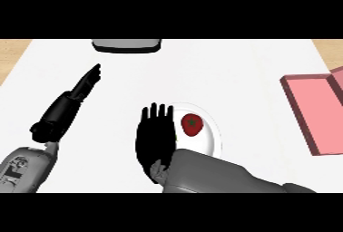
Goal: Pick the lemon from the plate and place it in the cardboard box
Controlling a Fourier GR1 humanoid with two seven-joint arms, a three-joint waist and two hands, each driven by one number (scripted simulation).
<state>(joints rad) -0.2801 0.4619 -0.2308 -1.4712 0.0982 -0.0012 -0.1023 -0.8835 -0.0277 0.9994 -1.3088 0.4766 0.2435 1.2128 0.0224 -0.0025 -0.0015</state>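
A white plate (209,136) lies on the counter right of centre. On it sits a red fruit with a green top (192,125). My right hand (154,138) hovers flat over the plate's left part, fingers straight and pointing away from me, just left of the red fruit. Whatever lies under that hand is hidden, and no yellow lemon shows. A pink open box (315,113) stands at the right edge, well apart from the plate. My left hand (84,86) stretches out over the counter at the left with straight fingers, holding nothing.
A grey appliance-like object (127,44) stands at the counter's far edge, left of centre. The white counter (234,72) runs between the plate and the pink box. Wooden floor shows at both upper corners.
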